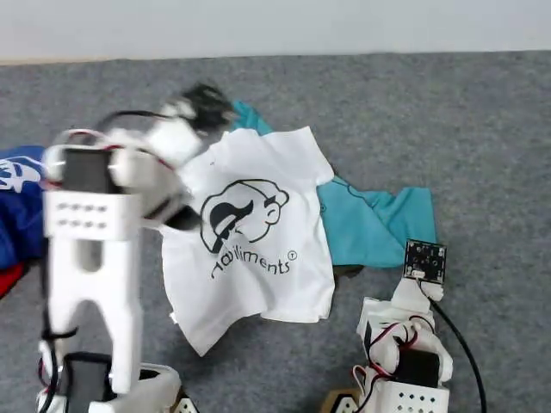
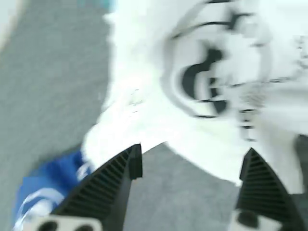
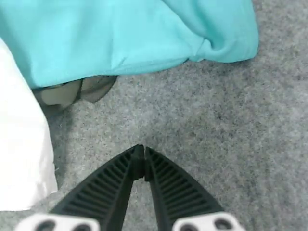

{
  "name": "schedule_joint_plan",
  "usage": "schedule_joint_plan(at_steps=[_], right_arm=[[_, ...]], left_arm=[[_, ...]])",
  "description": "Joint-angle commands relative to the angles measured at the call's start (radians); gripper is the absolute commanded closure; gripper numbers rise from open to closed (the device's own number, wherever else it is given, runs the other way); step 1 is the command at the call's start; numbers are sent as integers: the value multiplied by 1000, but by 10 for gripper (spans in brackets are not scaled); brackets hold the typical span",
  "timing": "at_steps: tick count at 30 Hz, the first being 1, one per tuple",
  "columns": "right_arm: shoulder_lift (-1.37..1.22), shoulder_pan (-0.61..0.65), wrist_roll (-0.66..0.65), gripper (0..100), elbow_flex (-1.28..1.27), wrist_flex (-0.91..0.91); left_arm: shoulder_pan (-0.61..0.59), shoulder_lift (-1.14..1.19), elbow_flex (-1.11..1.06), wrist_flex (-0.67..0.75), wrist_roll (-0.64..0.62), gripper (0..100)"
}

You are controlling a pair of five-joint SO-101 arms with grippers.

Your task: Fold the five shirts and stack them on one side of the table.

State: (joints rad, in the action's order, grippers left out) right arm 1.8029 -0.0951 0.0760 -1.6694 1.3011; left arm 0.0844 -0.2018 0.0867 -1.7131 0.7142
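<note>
Several shirts on table (image 1: 482,129): white shirt (image 1: 258,232) spread print-up over teal shirt (image 1: 379,224), apparently laid for folding; left gripper (image 2: 192,154) wide above its edge, likely for pinching; right gripper (image 3: 144,151) closed, parked.

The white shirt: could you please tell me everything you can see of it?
The white shirt is soft cloth with short sleeves and a black cartoon face with lettering printed on its front. It lies unfolded, print up and slightly rumpled, in the middle of the grey table. It overlaps a teal shirt that sticks out from beneath it. The left gripper, open, hangs over one edge; it is not touching it.
</note>
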Motion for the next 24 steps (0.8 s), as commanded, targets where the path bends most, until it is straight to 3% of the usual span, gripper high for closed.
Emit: schedule_joint_plan(at_steps=[1, 12, 19, 24], right_arm=[[7, -12, -9, 988, -15, 2], [7, -12, -9, 988, -15, 2], [7, -12, -9, 988, -15, 2], [7, -12, -9, 988, -15, 2]], left_arm=[[103, 40, -21, 83, -51, 682], [269, 333, -19, 316, -115, 682], [284, 531, -18, 473, -124, 683], [276, 663, -18, 505, -124, 687]])
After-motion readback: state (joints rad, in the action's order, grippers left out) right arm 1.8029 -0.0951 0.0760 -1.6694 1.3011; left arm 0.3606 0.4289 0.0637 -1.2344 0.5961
